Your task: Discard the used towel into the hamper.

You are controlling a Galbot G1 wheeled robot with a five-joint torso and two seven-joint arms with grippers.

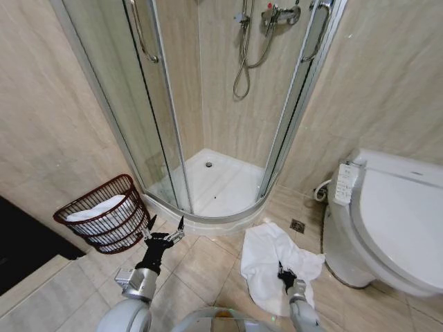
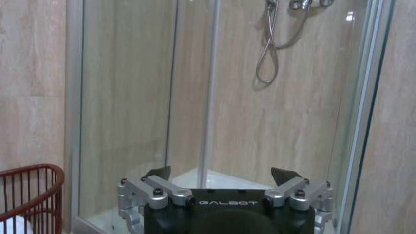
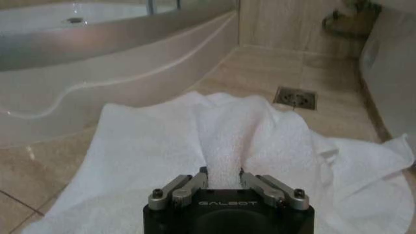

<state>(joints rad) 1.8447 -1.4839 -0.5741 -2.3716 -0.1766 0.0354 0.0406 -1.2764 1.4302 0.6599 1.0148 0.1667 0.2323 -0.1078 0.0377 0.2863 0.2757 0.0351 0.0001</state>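
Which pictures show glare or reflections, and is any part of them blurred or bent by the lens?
Head view: the shower door reflects the wall, and its straight frame bows outward from lens distortion. Left wrist view: a bright glint sits on the glass; the picture is soft. Right wrist view: light shines along the shower tray rim, and the floor drain looks blurred.

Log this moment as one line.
right hand shut on towel, floor | left hand open, idle beside hamper | towel not in hamper
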